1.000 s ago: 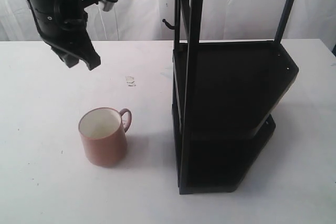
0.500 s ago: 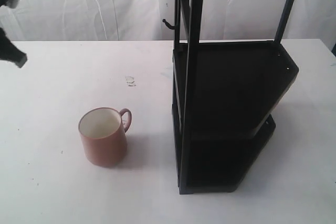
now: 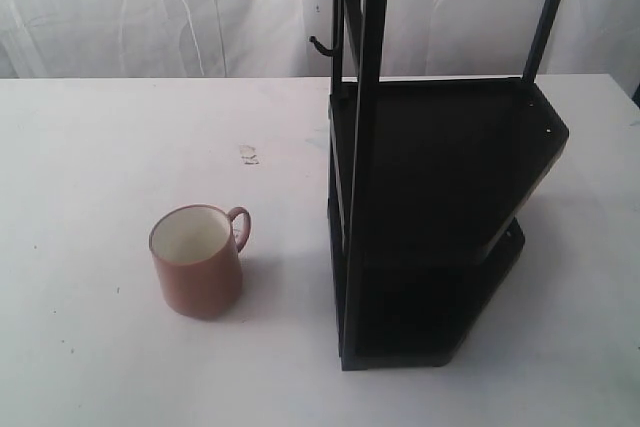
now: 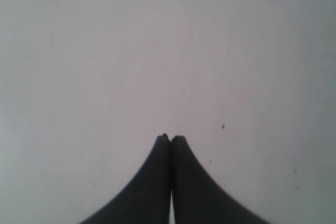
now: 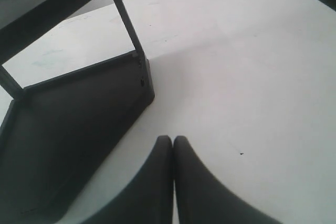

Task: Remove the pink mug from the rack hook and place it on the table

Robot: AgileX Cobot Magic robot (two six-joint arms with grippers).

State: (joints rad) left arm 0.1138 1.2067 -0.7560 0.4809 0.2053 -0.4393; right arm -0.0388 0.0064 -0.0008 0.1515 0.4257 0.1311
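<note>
pink mug: shown upright on the table, mouth up, well apart from the rack and off the rack hook; the cream inside is seen to be empty.
mug handle: a loop turned toward the rack, at the far right of the rim in the exterior view.
rack hook: seen bare, an upturned peg projecting from the upright post, with nothing hung on it.
left gripper: fingers pressed together with nothing between them; only bare table is seen beneath it, and it is not caught in the exterior view.
right gripper: likewise closed on nothing, held over the table near a corner of the rack.
handling, judged: the mug is taken to be rigid glazed ceramic, moderately heavy for its size, smooth enough to slip, and liable to chip if knocked or dropped.
hold, judged: were it to be lifted, the wall at the rim would be favoured, one finger inside and one outside, on the side away from the handle; the loop is thought too narrow for a sure pinch.
task status, judged: the placement is considered done, as the mug is set on the table with both pincers clear of it.
</note>
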